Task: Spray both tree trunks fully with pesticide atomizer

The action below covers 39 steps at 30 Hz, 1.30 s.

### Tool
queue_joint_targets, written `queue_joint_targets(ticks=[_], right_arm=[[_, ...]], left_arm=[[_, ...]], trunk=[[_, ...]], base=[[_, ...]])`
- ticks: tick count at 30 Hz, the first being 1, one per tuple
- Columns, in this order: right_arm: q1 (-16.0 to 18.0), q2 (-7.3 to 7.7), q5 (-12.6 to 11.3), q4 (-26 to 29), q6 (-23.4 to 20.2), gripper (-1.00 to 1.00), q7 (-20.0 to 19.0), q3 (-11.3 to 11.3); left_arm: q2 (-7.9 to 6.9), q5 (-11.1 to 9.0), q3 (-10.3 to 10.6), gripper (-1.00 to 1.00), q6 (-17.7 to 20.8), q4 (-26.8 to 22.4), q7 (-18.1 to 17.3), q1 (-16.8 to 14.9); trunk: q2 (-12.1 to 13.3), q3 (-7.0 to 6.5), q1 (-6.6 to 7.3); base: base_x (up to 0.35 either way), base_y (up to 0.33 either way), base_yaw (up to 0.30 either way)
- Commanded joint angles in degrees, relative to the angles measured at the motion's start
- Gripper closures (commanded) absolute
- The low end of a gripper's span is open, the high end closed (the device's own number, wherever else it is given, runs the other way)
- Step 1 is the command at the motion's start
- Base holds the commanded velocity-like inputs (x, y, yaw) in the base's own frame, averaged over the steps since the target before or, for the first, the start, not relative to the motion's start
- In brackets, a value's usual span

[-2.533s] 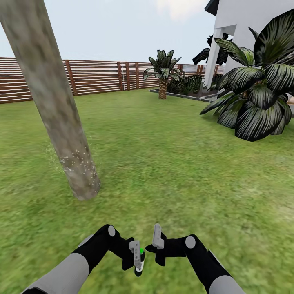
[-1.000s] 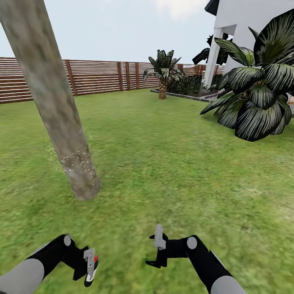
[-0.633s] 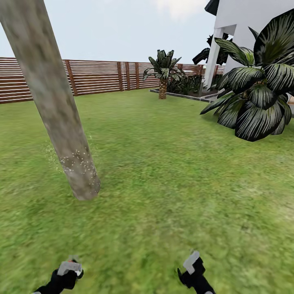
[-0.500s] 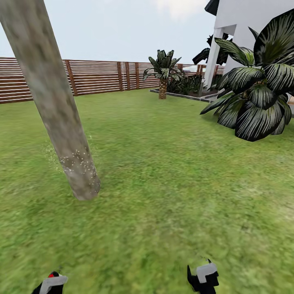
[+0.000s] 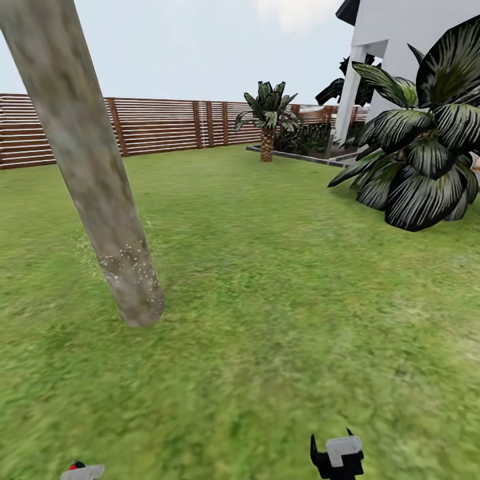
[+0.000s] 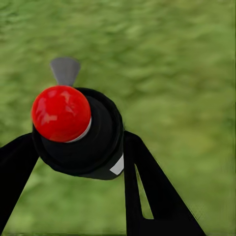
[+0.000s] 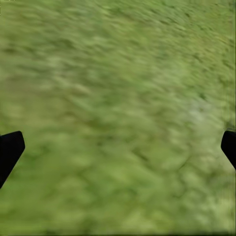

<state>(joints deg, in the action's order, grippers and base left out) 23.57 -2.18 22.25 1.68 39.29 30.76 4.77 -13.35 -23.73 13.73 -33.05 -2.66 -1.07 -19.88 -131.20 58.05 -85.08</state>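
From the head camera, the thick grey tree trunk (image 5: 100,193) leans up out of the grass (image 5: 267,300) ahead and to the left. Pale specks of pesticide (image 5: 127,261) dot only a low band just above its foot; the bark above that band looks bare. The brown fence (image 5: 160,125) runs well behind the trunk, a short palm (image 5: 268,115) stands by it, and a big leafy plant (image 5: 420,160) sits far to the right of the trunk beside the white house (image 5: 407,33). Both arms hang low, well short of the trunk: the left gripper (image 5: 81,471) at the bottom edge, the right gripper (image 5: 339,455) further right.

At the left wrist, the two black fingers (image 6: 142,182) clamp the sprayer (image 6: 81,135) between them, its red top (image 6: 61,113) and grey nozzle (image 6: 65,70) over grass, not bark.

At the right wrist, the fingertips (image 7: 10,150) stand wide apart with nothing between them.

Judging from this, the trunk is barely covered. To spray well, I would lift the sprayer, turn its nozzle squarely at the trunk, then work upward from the speckled band and round the sides, keeping the grip firm.
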Motion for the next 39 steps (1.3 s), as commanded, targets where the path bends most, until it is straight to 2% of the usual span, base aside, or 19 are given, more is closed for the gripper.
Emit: queue_joint_targets(ticks=[1,4,8,18,23,39], right_arm=[[-0.1,-0.08,-0.6,0.0,0.0,-1.00,0.0,0.0],[-0.3,-0.65,-2.1,0.0,0.0,-1.00,0.0,0.0],[-0.3,-0.79,-2.9,0.0,0.0,-1.00,0.0,0.0],[-0.3,-0.90,-2.9,0.0,0.0,-1.00,0.0,0.0],[-0.3,-0.89,-2.9,0.0,0.0,-1.00,0.0,0.0],[-0.4,-0.91,-2.9,0.0,0.0,-1.00,0.0,0.0]], left_arm=[[0.04,-0.1,0.0,1.00,0.0,0.0,0.0,0.0],[0.21,-0.1,0.0,1.00,0.1,0.0,0.0,0.0],[0.41,0.0,0.1,1.00,0.3,0.0,0.0,0.0],[0.46,0.2,0.2,1.00,0.4,0.0,-0.1,0.0],[1.03,0.2,0.1,1.00,0.4,0.0,-0.1,0.0],[1.04,0.0,0.1,1.00,0.4,0.1,0.1,0.0]], trunk=[[0.0,0.00,0.00],[0.0,0.00,0.00],[0.0,0.00,0.00],[0.0,0.00,0.00],[0.0,0.00,0.00],[0.0,0.10,0.00]], base=[[0.000,0.000,0.216],[0.000,0.000,0.259],[0.000,0.000,0.276],[0.000,0.000,0.278],[0.000,0.000,0.278],[0.000,0.000,0.278]])
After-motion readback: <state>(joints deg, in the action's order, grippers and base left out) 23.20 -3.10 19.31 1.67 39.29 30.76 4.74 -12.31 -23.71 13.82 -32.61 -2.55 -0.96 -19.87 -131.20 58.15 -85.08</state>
